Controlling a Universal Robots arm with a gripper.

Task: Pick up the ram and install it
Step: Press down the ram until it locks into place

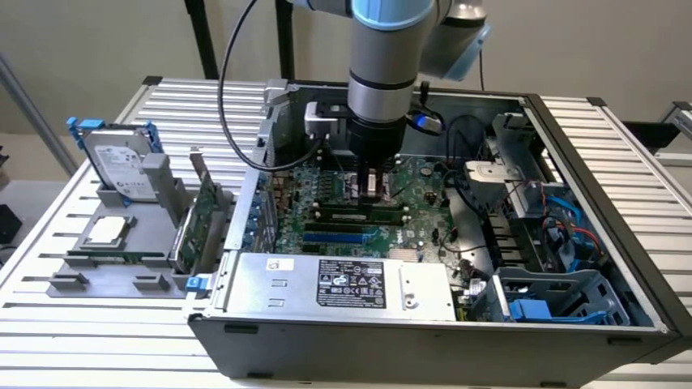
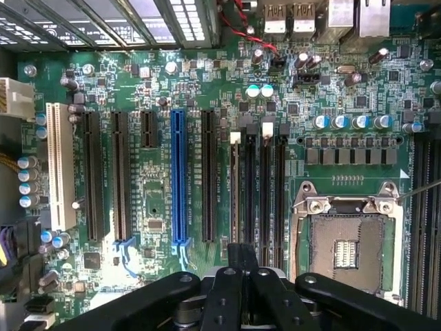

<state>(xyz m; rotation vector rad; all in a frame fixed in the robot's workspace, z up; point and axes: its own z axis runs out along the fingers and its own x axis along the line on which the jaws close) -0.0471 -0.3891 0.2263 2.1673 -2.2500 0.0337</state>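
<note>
End effector (image 1: 373, 188) above motherboard (image 1: 416, 174) slots (image 2: 258, 186)

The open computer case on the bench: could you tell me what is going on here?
A robot arm's gripper reaches down into the open computer case, hovering just above the motherboard by the memory slots. A green ram stick appears to sit in a slot right below it; whether it is fully seated is unclear.
</note>
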